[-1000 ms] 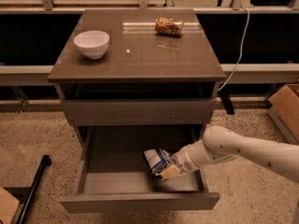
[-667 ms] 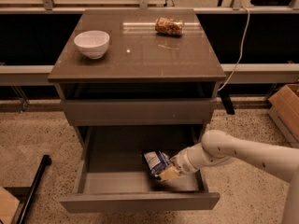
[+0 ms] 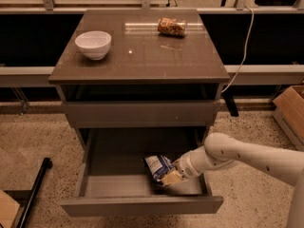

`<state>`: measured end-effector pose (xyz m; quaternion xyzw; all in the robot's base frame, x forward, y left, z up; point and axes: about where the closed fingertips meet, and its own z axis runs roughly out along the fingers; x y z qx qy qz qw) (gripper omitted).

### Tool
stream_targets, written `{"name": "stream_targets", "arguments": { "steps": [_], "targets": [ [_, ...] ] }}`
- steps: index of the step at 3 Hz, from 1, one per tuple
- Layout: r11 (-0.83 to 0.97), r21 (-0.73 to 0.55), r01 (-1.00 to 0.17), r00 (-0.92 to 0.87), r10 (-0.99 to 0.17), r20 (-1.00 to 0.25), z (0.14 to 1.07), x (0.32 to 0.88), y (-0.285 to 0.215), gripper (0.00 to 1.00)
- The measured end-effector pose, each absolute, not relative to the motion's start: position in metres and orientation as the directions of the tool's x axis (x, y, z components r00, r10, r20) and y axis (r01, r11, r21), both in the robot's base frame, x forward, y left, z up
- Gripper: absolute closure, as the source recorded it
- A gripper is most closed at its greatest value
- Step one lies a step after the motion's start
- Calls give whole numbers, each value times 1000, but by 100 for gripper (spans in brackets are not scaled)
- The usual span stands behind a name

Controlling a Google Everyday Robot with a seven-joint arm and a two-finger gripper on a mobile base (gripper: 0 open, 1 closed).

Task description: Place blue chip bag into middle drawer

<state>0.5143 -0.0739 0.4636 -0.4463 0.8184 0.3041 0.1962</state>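
Observation:
The blue chip bag (image 3: pixel 158 166), blue with white patches, lies tilted inside the open middle drawer (image 3: pixel 118 186), toward its right side. My gripper (image 3: pixel 170 177) reaches into the drawer from the right on the white arm (image 3: pixel 237 158). It sits at the bag's front right edge, touching it. The drawer is pulled out below the cabinet, with tall side walls and a plain front panel (image 3: pixel 142 205).
A white bowl (image 3: pixel 93 43) and a brown-gold snack packet (image 3: pixel 172 26) sit on the cabinet top (image 3: pixel 142 56). The shut upper drawer front (image 3: pixel 140 113) is above the open drawer. A cardboard box (image 3: pixel 290 109) stands at the right. A black pole (image 3: pixel 35 186) lies on the floor at the left.
The arm and gripper have dipped slightly lower into the drawer with the bag. Otherwise nothing has visibly changed.

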Motion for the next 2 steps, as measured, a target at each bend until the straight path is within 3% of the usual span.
{"name": "stream_targets", "arguments": {
  "steps": [1, 2],
  "targets": [
    [413, 326, -851, -524, -612, -592, 462, 513, -72, 4],
    [412, 327, -851, -524, -613, -592, 462, 513, -71, 0]
  ]
}}
